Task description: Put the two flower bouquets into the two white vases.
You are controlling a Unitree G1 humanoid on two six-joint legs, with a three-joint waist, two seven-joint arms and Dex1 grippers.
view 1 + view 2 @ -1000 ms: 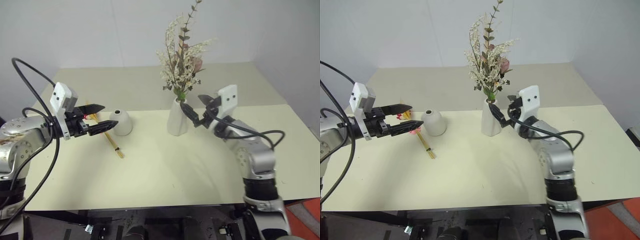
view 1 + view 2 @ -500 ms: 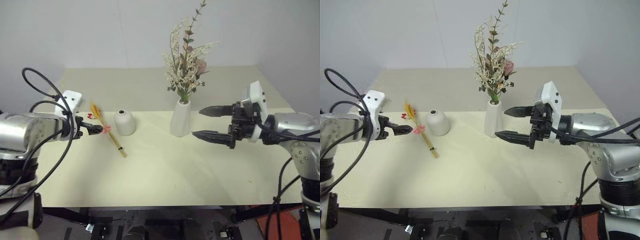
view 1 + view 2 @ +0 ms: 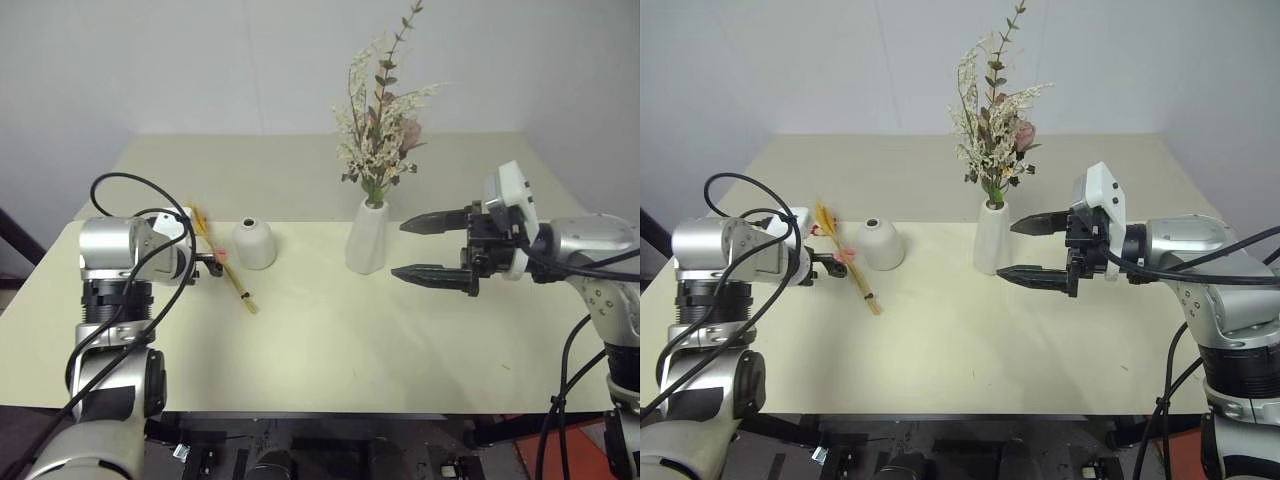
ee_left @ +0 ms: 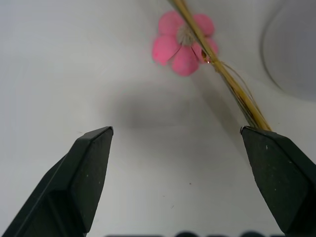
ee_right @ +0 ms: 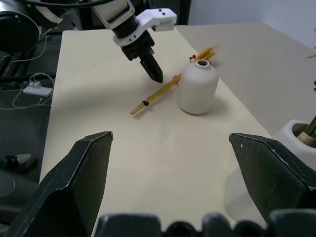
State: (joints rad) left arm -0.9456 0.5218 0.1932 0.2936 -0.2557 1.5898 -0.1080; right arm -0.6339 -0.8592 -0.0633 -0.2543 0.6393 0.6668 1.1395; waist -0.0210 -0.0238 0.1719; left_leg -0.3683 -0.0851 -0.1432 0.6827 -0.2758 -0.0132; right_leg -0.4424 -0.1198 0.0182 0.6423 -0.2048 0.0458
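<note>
The bushy bouquet [image 3: 380,115] stands upright in the tall white vase [image 3: 367,240]. To its left is the short round vase [image 3: 254,243] with nothing in its mouth. The slim wheat bunch [image 3: 226,271] lies flat on the table left of the short vase, with a pink blossom [image 4: 183,42] on its stalks [image 4: 238,95]. My left gripper [image 4: 176,131] is open and points down just over the stalks beside that blossom, holding nothing. My right gripper [image 3: 399,250] is open and empty, pointing left, a little to the right of the tall vase.
The cream table [image 3: 330,350] carries both vases near its middle. A second tabletop [image 3: 280,170] lies behind, up to the white wall. A black cable [image 3: 120,185] loops over my left arm. The right wrist view shows the left gripper [image 5: 154,73] by the short vase [image 5: 197,86].
My left gripper has dropped and tipped downward onto the wheat bunch. My right gripper has pulled back from the tall vase and turned to point left. The camera view has shifted.
</note>
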